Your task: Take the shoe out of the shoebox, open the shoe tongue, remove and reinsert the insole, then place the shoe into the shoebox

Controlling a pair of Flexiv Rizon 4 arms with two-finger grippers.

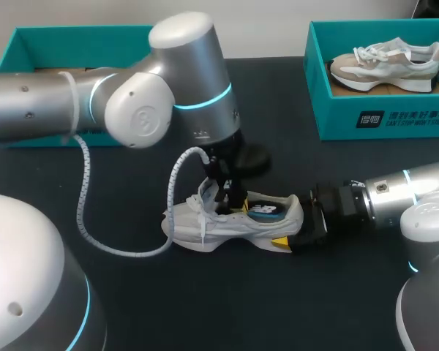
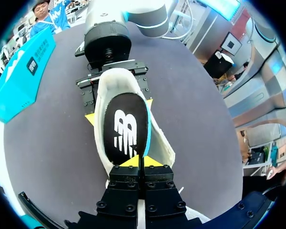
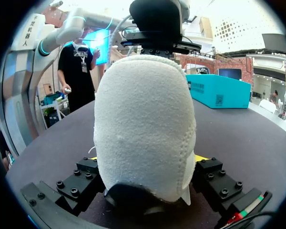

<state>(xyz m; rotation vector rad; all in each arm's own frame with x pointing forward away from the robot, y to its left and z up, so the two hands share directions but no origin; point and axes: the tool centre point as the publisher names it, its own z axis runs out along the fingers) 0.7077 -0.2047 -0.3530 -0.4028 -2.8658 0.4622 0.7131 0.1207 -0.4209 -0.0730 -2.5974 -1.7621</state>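
Observation:
A white shoe (image 1: 227, 223) stands upright on the dark table, toe to the left. My left gripper (image 1: 230, 196) stands over its opening, shut on the middle of the black insole (image 2: 125, 131), which lies inside the shoe (image 2: 159, 143) with a blue edge showing. My right gripper (image 1: 291, 228) comes in level from the right; its fingers press both sides of the heel (image 3: 143, 124), shut on the shoe. In the left wrist view the right gripper (image 2: 115, 90) sits beyond the heel, straight ahead of my left gripper (image 2: 139, 162).
A teal shoebox (image 1: 329, 110) at the back right holds a second beige shoe (image 1: 384, 64). Another teal box (image 1: 22, 44) sits at the back left, behind my left arm. A white cable (image 1: 84, 197) loops from the left arm to its own wrist.

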